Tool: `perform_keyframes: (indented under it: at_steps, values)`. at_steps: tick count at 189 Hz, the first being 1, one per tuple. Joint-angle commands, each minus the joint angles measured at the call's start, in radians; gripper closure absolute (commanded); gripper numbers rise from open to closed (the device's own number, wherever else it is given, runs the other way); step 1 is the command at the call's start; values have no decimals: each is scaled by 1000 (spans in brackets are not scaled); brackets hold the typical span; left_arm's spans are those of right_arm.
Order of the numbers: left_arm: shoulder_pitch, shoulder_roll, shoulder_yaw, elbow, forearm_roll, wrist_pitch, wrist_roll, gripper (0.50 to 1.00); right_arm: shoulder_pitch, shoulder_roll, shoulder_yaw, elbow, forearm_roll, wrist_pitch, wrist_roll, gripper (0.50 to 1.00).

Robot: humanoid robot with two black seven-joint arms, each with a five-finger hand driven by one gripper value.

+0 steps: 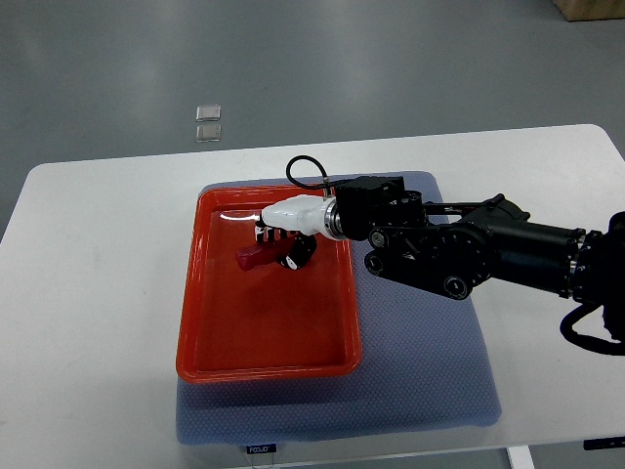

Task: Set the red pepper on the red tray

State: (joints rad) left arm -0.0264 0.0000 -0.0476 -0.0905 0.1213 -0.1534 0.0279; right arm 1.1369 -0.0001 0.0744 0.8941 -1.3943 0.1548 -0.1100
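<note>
A white table (98,293) with rounded corners is standing on a grey floor (293,59) that is catching soft glare; two small pale square tiles (208,122) are lying on the floor beyond the table's far edge, and the corner of one tan box (591,9) is showing at the picture's upper right. One blue-grey mat (430,362) is covering the middle of the tabletop, reaching its near edge, and one red tray (200,322) is lying on the mat's left half. One arm is showing: the black right arm (488,254) is reaching in from the right edge across the mat, and its white right hand (288,230) is hanging over the far part of the tray. The fingers are curling around one red pepper (254,258), which is sticking out to the left of the hand, inside the tray near its far edge; whether the pepper is touching the tray floor cannot be told.
</note>
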Motion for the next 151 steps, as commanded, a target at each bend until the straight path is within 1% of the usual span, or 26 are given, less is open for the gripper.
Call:
perform_keyframes:
  at_steps: [1,4,6,7,10,11,22,26,60,64,67,69,98,116,132,151]
  values:
    - [0,0,0,0,0,0,1,500,1,0,1,0,1,-1,1,748]
    - [0,0,0,0,0,0,1,500,1,0,1,0,1,0,1,732]
    - [0,0,0,0,0,0,1,500,1,0,1,0,1,0,1,732]
    - [0,0,0,0,0,0,0,500,1,0,1,0,1,0,1,720]
    - [0,0,0,0,0,0,0,500,1,0,1,0,1,0,1,709]
    - [0,0,0,0,0,0,0,500,1,0,1,0,3,0,1,699]
    - [0,0,0,0,0,0,0,500,1,0,1,0,8,0,4,664]
    - [0,0,0,0,0,0,1,500,1,0,1,0,11,0,7,644]
    - [0,0,0,0,0,0,0,500,17,0,4,13,23,0,39,638]
    - [0,0,0,0,0,0,0,500,23,0,10,14,28,0,44,624]
    - [0,0,0,0,0,0,0,500,32,0,19,14,34,-1,47,595]
    - [0,0,0,0,0,0,0,500,37,0,25,14,37,0,47,591]
    - [0,0,0,0,0,0,0,500,55,-1,111,8,86,3,52,587]
    - [0,0,0,0,0,0,1,500,52,-38,169,8,116,2,52,587]
    - [0,0,0,0,0,0,0,500,38,-60,225,6,136,-4,53,587]
    - [0,0,0,0,0,0,0,500,-14,-75,324,-3,193,-18,61,589]
